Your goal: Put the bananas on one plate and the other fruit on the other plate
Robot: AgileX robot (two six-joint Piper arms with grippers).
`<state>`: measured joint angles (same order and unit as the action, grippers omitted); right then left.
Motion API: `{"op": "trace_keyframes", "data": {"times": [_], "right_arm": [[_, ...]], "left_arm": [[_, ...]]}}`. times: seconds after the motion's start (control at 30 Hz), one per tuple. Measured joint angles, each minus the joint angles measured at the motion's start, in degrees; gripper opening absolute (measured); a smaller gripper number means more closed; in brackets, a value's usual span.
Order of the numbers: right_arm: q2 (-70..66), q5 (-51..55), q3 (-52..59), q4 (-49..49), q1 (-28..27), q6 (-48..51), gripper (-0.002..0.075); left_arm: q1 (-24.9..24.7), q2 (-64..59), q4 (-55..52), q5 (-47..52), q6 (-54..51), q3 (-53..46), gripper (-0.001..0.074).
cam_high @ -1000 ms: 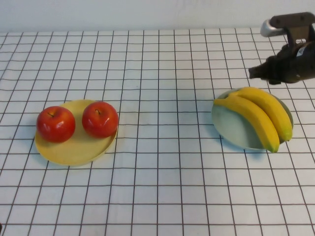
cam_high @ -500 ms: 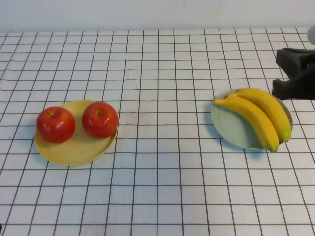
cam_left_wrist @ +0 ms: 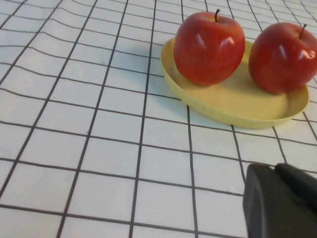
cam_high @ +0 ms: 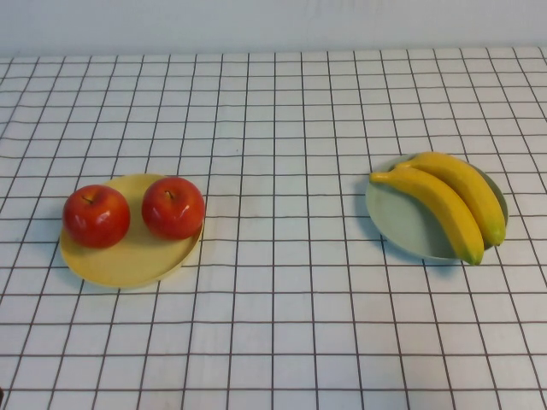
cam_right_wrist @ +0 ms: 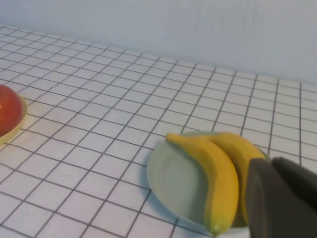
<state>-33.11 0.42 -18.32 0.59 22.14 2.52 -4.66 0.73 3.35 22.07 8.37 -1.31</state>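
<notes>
Bananas (cam_high: 449,203) lie together on teal plate (cam_high: 402,224), apples (cam_high: 173,207) on yellow plate (cam_high: 128,256), so sorting looks done. Left tool (cam_left_wrist: 282,201) and right tool (cam_right_wrist: 282,198) show only partly in wrist views; both shut, holding nothing. Best: keep both arms off counter (cam_high: 282,325), prob. parked.

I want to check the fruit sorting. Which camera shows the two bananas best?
The high view: both bananas lie whole on the blue-green plate. The right wrist view hides part behind the right gripper. The left wrist view shows none, only the apples on the yellow plate and part of the left gripper.
</notes>
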Motion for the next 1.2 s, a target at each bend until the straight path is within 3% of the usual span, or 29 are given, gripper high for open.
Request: {"op": "trace_keyframes", "data": {"times": [0.6, 1.2], "right_arm": [[24.53, 2.22, 19.66, 1.91, -17.82, -0.78, -0.0014], [32.55, 18.95, 19.79, 5.64, -18.62, -0.78, -0.0014]], "left_arm": [[0.00, 0.00, 0.00, 0.00, 0.00, 0.00, -0.0002], [0.00, 0.00, 0.00, 0.00, 0.00, 0.00, -0.0002]]}}
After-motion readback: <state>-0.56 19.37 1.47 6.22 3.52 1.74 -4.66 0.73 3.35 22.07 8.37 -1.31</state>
